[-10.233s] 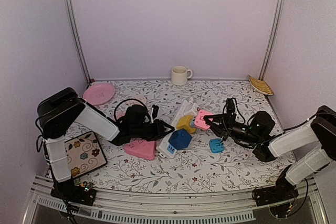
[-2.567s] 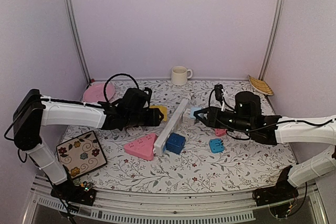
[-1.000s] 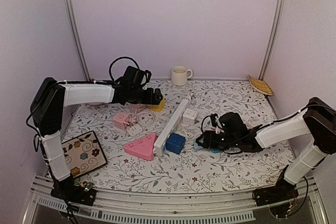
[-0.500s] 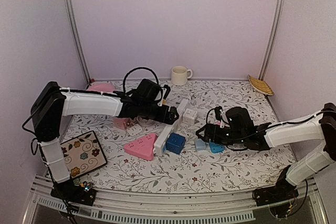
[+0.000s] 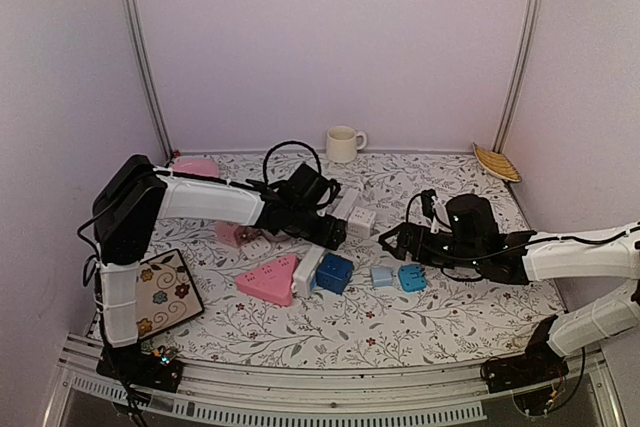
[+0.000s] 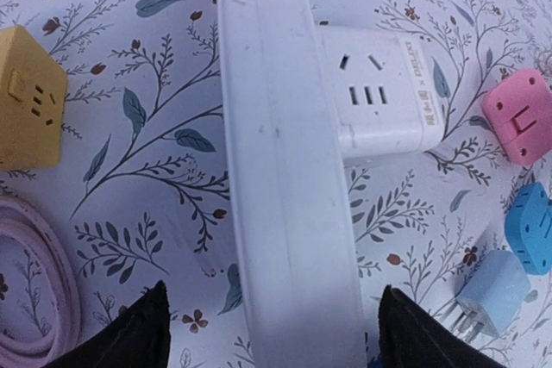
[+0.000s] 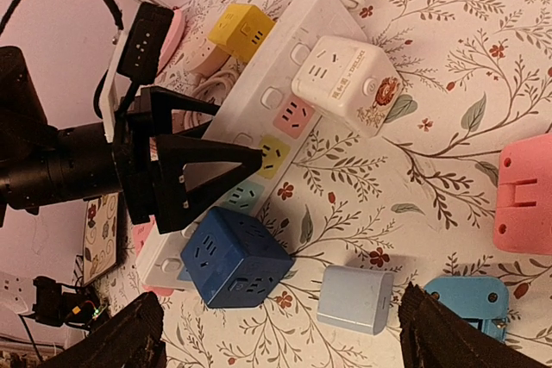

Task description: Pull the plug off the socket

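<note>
Top: white power strip (image 5: 309, 267) lies mid-worktop (image 5: 450, 332). Blue cube (image 5: 335, 272) and white cube (image 5: 360, 221) look still seated on it; light-blue plug (image 5: 382, 275) and blue plug (image 5: 411, 277) lie loose just beside. Partly done, I'd say. Floral worktop, plain lilac walls, mug (image 5: 344, 143) at the back. Left wrist: left claw (image 6: 276, 333) is apart, straddling the strip, not clamped. Right wrist: right claw (image 7: 285, 338) is apart, empty, above the loose plugs.

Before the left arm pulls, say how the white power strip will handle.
Probably stiff: the white power strip is a straight plastic bar. Likely light, so it may slide along with the seated blue cube plug unless pinned.
</note>
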